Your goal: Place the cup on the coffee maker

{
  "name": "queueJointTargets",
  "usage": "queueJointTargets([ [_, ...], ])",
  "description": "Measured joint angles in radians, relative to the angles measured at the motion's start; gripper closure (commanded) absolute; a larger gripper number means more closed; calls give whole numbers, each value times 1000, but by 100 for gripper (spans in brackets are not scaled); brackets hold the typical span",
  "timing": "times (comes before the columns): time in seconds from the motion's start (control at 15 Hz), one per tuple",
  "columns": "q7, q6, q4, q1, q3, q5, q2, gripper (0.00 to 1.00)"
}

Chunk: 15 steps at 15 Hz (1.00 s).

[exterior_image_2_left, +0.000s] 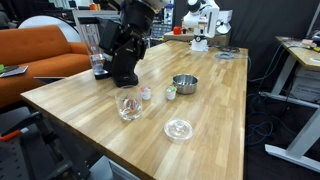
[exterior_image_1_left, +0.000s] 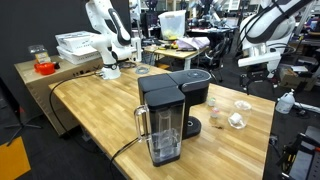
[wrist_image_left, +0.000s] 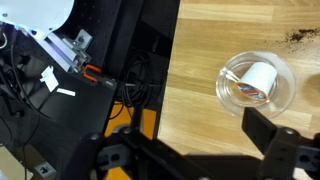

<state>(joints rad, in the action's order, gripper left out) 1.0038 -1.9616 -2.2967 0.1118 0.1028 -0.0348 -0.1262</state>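
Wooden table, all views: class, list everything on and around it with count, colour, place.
table: one, light wood.
coffee maker: one, black, clear tank, mid-table.
glass bowl: one, clear, near a table edge.
cup: one, whitish, inside the glass bowl.
pinkish cup: one, beside the glass bowl.
small pale item: one, beside the metal bowl.
metal bowl: one, silver, near the coffee maker.
disc: one, pale, flat on the table.
sofa: one, orange, beside the table.
arms: two, white, raised beside the table.
gripper: one, black, open, above the glass bowl.

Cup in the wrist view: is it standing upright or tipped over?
Tipped. The cup lies on its side inside the clear bowl, with its side wall rather than its opening facing the camera.
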Motion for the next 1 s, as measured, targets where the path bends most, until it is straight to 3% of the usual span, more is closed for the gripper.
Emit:
queueJointTargets([
  [1.0,151,-11,338,-68,-5,-203,-375,0],
])
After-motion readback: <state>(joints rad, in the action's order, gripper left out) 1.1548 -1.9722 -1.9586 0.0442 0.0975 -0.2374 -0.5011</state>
